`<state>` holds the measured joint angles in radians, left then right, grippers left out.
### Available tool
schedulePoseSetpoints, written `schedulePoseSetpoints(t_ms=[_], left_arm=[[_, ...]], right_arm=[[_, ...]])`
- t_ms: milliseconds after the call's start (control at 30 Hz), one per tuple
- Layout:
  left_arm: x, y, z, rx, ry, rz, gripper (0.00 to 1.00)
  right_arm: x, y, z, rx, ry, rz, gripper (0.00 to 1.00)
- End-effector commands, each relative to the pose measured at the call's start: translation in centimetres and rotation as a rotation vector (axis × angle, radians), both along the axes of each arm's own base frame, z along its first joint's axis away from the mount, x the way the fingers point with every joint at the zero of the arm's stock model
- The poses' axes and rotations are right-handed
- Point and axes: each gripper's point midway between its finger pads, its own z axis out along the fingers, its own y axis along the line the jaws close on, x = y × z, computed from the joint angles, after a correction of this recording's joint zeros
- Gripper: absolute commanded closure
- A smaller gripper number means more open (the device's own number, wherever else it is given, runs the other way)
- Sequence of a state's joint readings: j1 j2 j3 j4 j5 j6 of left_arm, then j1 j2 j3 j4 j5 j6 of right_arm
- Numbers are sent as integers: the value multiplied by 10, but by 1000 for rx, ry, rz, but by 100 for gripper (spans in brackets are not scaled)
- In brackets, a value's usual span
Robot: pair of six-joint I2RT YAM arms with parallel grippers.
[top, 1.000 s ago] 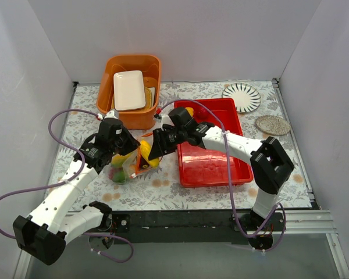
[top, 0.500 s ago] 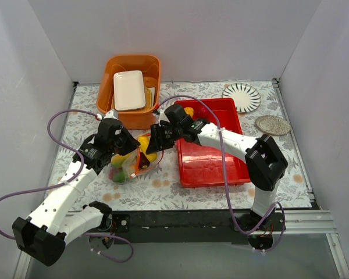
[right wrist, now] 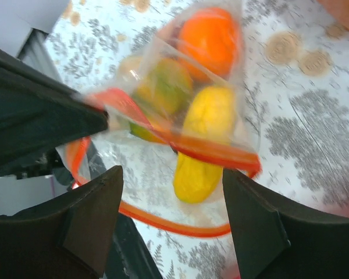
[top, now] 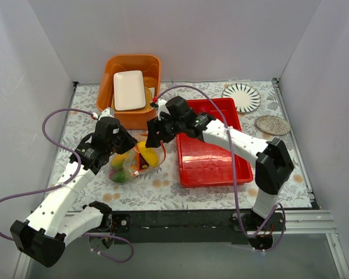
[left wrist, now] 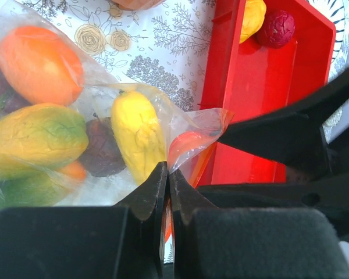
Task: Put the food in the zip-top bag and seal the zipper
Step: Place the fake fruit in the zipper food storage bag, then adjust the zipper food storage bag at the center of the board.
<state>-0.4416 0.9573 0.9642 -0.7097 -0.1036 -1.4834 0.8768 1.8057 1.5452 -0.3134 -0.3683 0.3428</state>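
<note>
The zip-top bag [top: 128, 168] lies left of the red tray, holding an orange [left wrist: 41, 64], mangoes [left wrist: 35, 136] and a dark purple fruit [left wrist: 102, 154]. A yellow mango [right wrist: 203, 139] lies in its open mouth, partly under the zipper [right wrist: 186, 224]. My left gripper [left wrist: 167, 171] is shut on the bag's mouth edge and also shows in the top view [top: 129, 156]. My right gripper [right wrist: 170, 174] is open and empty, hovering over the mouth, at the bag's far side in the top view [top: 152, 138]. A yellow fruit [left wrist: 253, 17] and a dark red fruit [left wrist: 277, 28] sit in the tray.
The red tray [top: 212, 160] is right of the bag. An orange tub [top: 110, 75] holding a white plate [top: 129, 90] stands behind the bag. A striped plate [top: 241, 97] and a round coaster [top: 273, 125] are at the back right. Walls close three sides.
My right gripper has drawn back from the bag's mouth toward the far side, now open. The yellow mango stays in the mouth. My left gripper keeps its hold.
</note>
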Motion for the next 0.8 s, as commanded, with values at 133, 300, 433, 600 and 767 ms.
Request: schedulePoseSetpoints(t_ms=[133, 300, 433, 600, 767], left_arm=[[0, 13, 18, 23, -46, 50, 99], [2, 10, 20, 14, -50, 42, 98], [3, 8, 18, 5, -48, 37, 98], [1, 7, 18, -7, -49, 34, 99], [-1, 11, 23, 2, -58, 45, 99]], right_arm=[[6, -62, -1, -43, -86, -273, 24], [-5, -64, -19, -55, -38, -237, 28], [-11, -48, -38, -51, 34, -173, 33], [-7, -26, -52, -49, 100, -133, 43], [-6, -20, -46, -31, 99, -113, 99]])
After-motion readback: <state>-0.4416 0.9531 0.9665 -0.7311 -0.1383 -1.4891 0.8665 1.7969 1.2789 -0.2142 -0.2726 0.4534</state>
